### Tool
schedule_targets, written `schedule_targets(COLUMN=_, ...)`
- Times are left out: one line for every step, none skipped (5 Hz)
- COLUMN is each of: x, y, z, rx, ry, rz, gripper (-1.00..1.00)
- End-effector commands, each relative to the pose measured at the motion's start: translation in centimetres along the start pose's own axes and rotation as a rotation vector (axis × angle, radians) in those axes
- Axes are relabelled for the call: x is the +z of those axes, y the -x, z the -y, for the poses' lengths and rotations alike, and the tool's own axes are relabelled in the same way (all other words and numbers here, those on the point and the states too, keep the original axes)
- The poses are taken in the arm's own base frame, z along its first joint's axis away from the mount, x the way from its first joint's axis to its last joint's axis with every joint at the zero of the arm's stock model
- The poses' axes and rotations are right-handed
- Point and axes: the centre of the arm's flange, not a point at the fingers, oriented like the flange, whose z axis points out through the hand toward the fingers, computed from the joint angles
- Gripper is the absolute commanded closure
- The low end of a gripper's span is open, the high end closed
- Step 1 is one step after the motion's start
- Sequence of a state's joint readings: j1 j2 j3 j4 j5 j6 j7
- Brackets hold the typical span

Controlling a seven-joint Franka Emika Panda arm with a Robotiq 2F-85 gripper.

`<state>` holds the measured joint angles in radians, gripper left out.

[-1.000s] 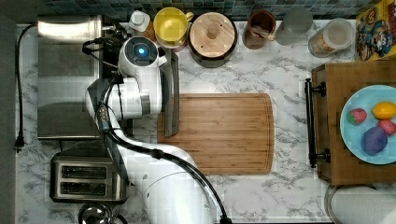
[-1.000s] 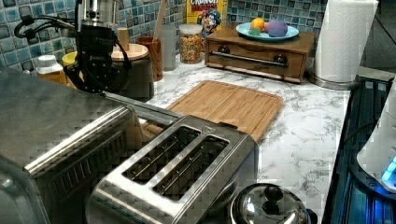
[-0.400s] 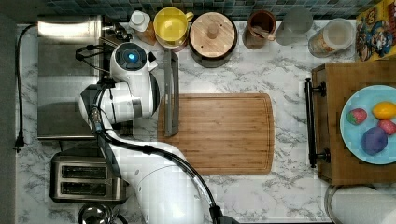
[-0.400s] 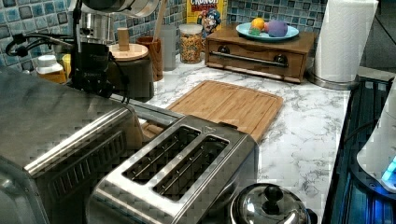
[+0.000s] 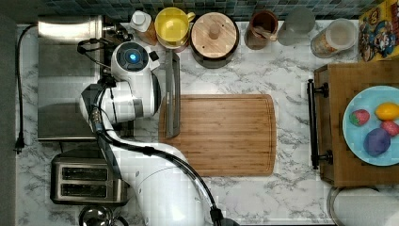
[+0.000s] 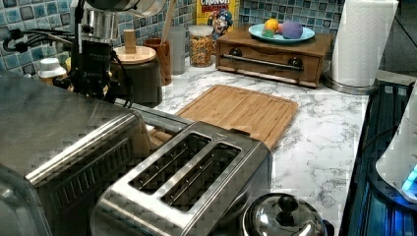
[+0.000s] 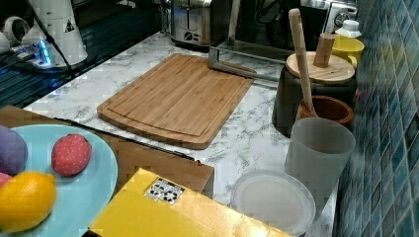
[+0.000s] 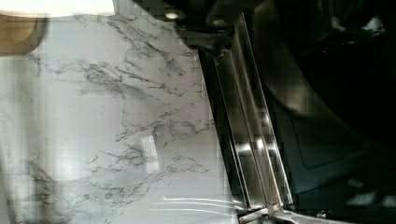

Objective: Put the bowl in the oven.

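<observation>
The oven (image 5: pixel 66 80) is a big steel box at the top view's left, and its door (image 5: pixel 171 94) hangs open flat over the edge of the cutting board. My arm's wrist (image 5: pixel 133 59) hovers above the doorway. In the left view my dark gripper (image 6: pixel 93 81) hangs just behind the oven (image 6: pixel 49 137), in front of the wooden-lidded pot (image 6: pixel 140 73). The wrist view has the door's steel bar handle (image 8: pixel 247 140) crossing marble, with darkness beyond. The bowl is hidden; I cannot tell whether the dark shape past the handle is it.
A bamboo cutting board (image 5: pixel 221 134) lies mid-counter. Along the back wall stand a yellow cup (image 5: pixel 171 23), the lidded pot (image 5: pixel 214 35), a utensil crock (image 5: pixel 261 28) and jars. A two-slot toaster (image 5: pixel 87 181) sits beside the oven. A wooden box with a fruit plate (image 5: pixel 371 125) stands at the top view's right.
The wrist has shifted a little toward the top view's left, closer over the oven's opening, and the hand sits slightly lower in the left view. The door stays open.
</observation>
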<state>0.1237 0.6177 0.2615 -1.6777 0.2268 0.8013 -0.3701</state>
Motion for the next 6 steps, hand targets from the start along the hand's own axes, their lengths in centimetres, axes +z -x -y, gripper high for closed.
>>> schedule_targets(x=-11.2, y=-2.9, z=0.2, rx=0.147, ry=-0.221, rz=-0.044, gripper=0.00)
schedule_targets(x=-13.5, y=-2.7, z=-1.2, rx=0.159, ry=-0.248, rz=-0.057, gripper=0.00)
schedule_targets(x=-14.1, y=-2.3, z=-2.3, rx=0.142, ry=-0.185, rz=-0.074, gripper=0.00)
schedule_targets(x=-14.5, y=-1.3, z=-3.4, rx=0.119, ry=-0.139, rz=-0.096, gripper=0.00)
schedule_targets(x=-14.8, y=0.1, z=-3.0, rx=0.058, ry=-0.002, rz=-0.112, gripper=0.00)
schedule_targets(x=-14.8, y=0.1, z=-3.0, rx=0.058, ry=-0.002, rz=-0.112, gripper=0.00)
